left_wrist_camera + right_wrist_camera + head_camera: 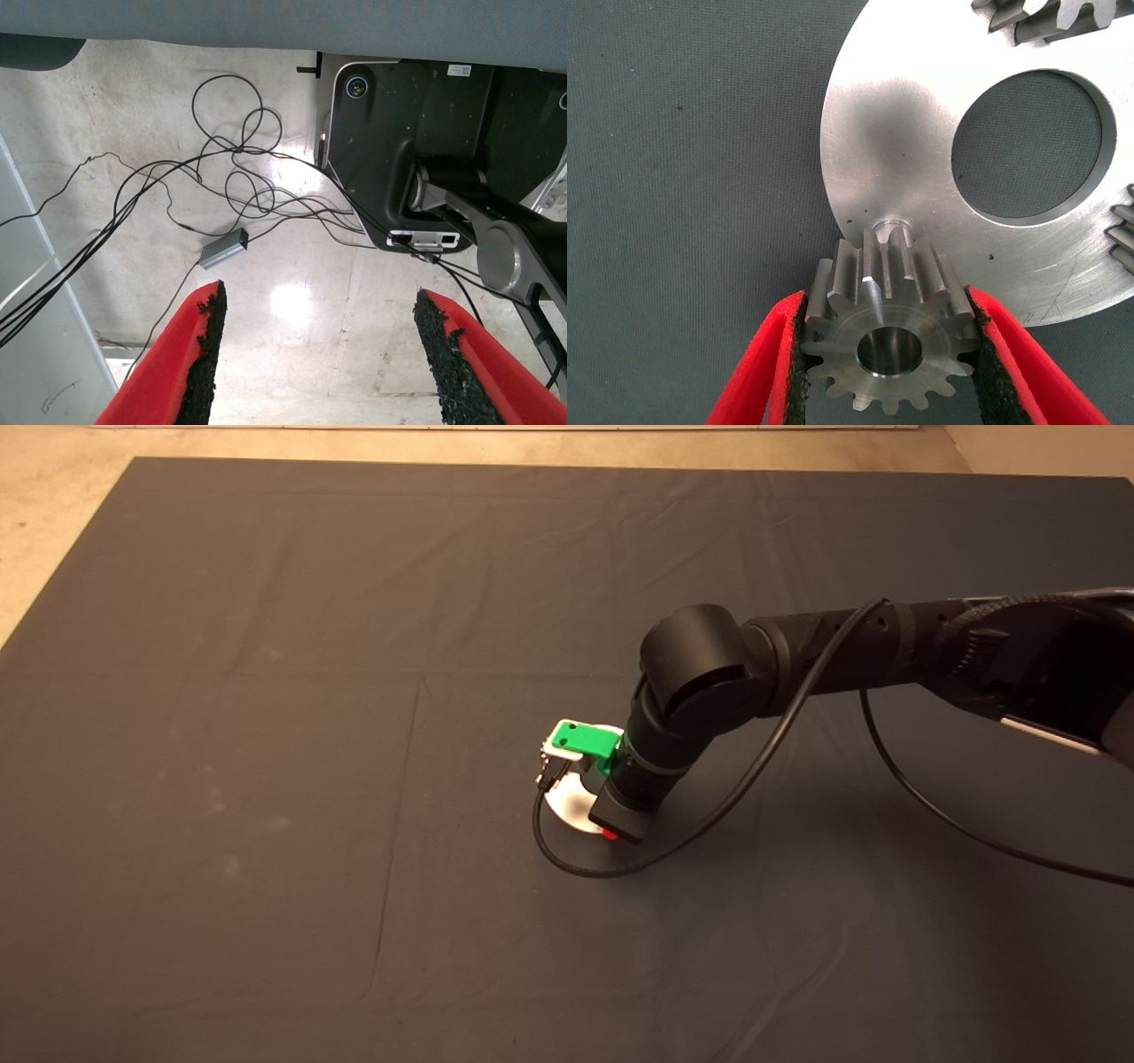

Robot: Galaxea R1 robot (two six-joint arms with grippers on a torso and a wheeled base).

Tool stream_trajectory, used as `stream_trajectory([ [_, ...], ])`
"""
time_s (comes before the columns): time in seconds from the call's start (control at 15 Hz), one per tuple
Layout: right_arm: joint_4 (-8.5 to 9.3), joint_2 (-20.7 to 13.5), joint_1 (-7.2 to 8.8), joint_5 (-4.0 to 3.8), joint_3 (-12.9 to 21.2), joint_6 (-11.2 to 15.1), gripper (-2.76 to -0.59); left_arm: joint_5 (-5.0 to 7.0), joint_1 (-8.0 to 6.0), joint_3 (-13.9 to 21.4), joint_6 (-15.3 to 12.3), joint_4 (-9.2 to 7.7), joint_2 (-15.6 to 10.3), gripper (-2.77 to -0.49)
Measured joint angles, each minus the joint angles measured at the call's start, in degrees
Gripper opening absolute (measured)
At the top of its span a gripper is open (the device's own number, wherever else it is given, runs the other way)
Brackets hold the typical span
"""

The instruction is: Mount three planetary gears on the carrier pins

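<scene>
Gripping a small steel gear [888,335] by its toothed flanks, the right gripper [888,354] is hovering just before a bare pin [889,223] | likely stiff, slick, dense | beyond, disc [921,133] is carrying two gears [1036,18] | left gripper [314,354] parked partly open over floor cables [239,177].

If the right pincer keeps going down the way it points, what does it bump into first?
Probably the little peg on the shiny disc. The right pincer holds a gear just above it, though how far above is unclear.
</scene>
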Motion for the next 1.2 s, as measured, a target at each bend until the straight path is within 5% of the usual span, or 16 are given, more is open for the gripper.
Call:
stream_trajectory([
  [1.07,-2.24,0.1,-0.01,-0.04,-0.4,0.3,-2.31,0.00,-0.01,0.0,0.4,-0.01,-0.6,-1.80],
  [1.2,-2.30,0.4,-0.01,-0.49,-0.5,0.3,-2.31,0.00,-0.02,0.0,0.4,0.01,-0.6,-1.80],
])
